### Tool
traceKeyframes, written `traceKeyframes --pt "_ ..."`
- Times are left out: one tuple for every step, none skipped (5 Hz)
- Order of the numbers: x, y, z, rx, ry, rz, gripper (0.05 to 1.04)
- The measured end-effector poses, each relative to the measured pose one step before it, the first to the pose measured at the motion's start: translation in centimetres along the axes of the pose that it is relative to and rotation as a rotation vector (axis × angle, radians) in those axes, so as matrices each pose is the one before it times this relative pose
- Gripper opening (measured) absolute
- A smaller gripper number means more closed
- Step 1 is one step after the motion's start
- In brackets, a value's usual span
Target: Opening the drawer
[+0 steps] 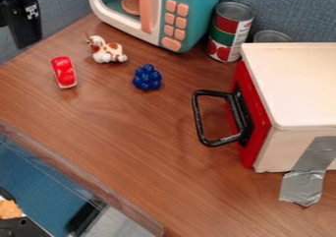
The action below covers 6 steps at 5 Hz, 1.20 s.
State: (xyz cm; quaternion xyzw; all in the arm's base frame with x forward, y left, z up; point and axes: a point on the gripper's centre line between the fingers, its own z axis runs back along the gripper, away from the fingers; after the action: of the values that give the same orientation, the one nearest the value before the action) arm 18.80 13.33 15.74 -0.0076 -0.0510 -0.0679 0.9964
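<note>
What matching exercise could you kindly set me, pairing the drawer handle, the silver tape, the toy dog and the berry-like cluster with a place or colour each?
1. drawer handle
2. silver tape
3. toy dog
4. berry-like cluster

A. deep blue
B. running from the cream box's side down onto the table
C. white with brown patches
D. fixed to the red drawer front

Right pairs: 1-D, 2-B, 3-C, 4-A
</note>
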Motion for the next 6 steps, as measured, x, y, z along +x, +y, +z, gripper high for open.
traceKeyframes --pt "-0.011 -0.354 -0.663 -0.021 0.0098 0.0151 1.0" --pt "1.425 -3.224 -1.19 -0.0417 -0.0323 0.0429 1.0" --pt "0.864 -1.782 -1.376 -0.0353 -0.034 0.1109 1.0" --pt "1.283 -2.694 -1.891 -0.0392 -0.046 0.1734 1.0" --pt "1.193 -2.743 -2.497 -0.0156 -0.0323 0.1007 1.0" --pt "0.974 -2.409 -2.07 -0.0152 -0.0181 0.0576 1.0"
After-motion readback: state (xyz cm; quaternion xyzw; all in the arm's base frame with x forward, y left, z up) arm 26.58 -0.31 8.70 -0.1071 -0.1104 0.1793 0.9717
